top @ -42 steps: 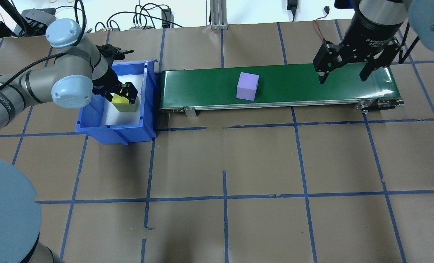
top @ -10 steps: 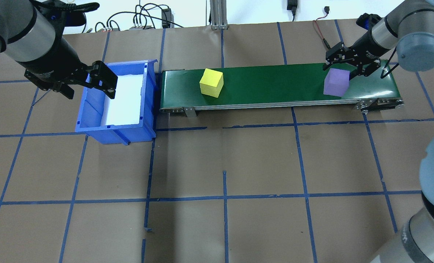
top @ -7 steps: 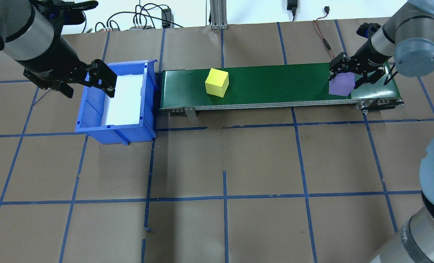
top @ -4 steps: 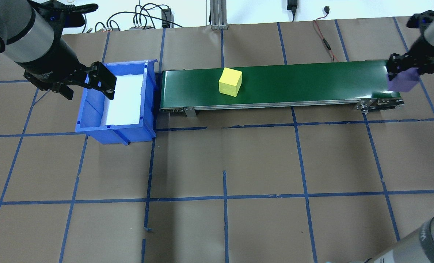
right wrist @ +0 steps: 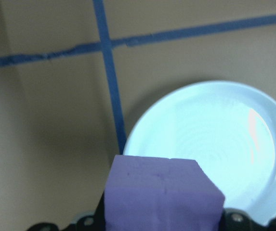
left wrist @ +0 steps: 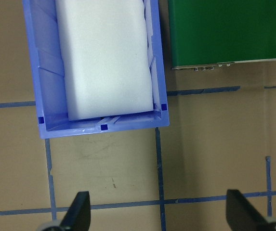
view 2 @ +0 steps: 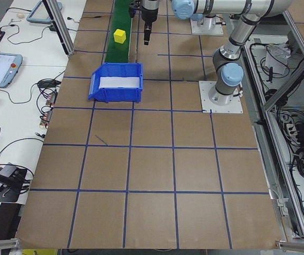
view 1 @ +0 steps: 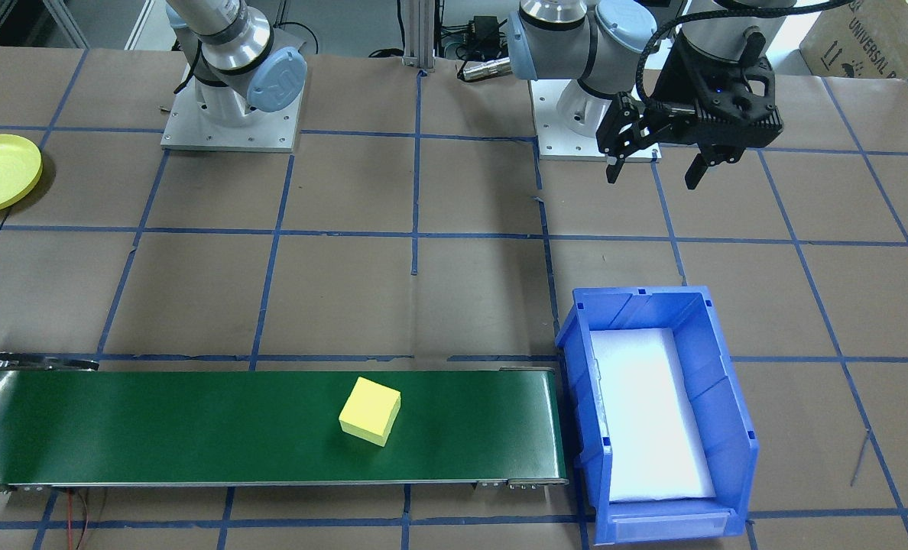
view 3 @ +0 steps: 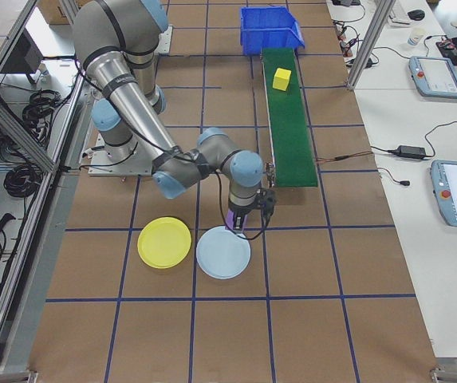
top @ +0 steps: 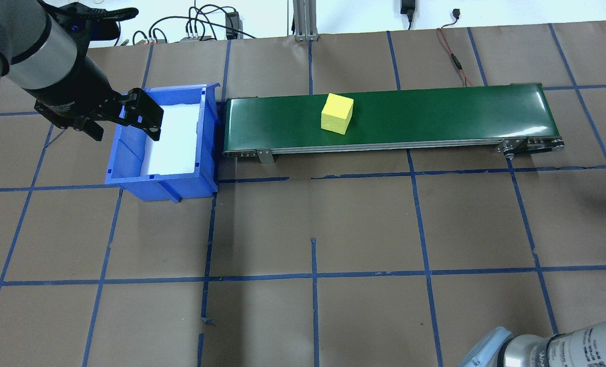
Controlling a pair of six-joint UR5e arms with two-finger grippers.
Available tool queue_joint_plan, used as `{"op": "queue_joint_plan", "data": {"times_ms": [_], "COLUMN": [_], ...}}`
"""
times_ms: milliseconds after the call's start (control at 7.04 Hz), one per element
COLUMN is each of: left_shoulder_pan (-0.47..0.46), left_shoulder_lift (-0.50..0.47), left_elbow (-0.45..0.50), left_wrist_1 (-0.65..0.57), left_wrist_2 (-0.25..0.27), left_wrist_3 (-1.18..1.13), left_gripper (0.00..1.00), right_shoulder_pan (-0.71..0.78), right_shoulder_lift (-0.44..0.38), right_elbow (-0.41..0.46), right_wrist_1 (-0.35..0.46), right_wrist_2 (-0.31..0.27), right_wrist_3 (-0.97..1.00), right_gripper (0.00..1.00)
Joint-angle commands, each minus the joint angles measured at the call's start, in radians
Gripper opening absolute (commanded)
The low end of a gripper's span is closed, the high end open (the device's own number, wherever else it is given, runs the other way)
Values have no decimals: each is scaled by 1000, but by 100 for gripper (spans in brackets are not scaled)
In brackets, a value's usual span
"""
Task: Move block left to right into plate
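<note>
Your right gripper (right wrist: 164, 226) is clamped on the purple block (right wrist: 163, 194), poised at the light blue plate's (right wrist: 210, 149) near rim; the yellow plate (view 3: 164, 242) sits just beside it. Release now and the block lands off target. Your left gripper (top: 124, 120) hangs spread apart.
</note>
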Motion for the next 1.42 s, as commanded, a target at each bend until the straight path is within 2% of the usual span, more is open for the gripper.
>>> {"op": "queue_joint_plan", "data": {"times_ms": [0,142,284,568,710,852,995,1279], "left_shoulder_pan": [0,0,0,0,0,0,0,0], "left_shoulder_lift": [0,0,0,0,0,0,0,0], "left_elbow": [-4,-4,-4,-4,-4,-4,-5,-5], "left_wrist_1": [-3,-3,-3,-3,-3,-3,-3,-4], "left_wrist_2": [-8,-8,-8,-8,-8,-8,-8,-8], "left_wrist_3": [-2,-3,-3,-3,-3,-3,-3,-3], "left_gripper": [100,100,100,100,100,100,100,100], "right_shoulder_pan": [-90,-89,-89,-89,-74,18,160,380], "right_shoulder_lift": [3,10,18,21,5,-14,-41,-37], "right_elbow": [102,95,93,77,74,73,46,-151], "right_wrist_1": [-122,-155,-216,-225,-206,-198,-145,106], "right_wrist_2": [-26,-14,-8,-7,22,100,98,108], "right_wrist_3": [-69,-68,-66,-59,-46,63,145,388], "right_gripper": [37,84,100,100,100,100,100,100]}}
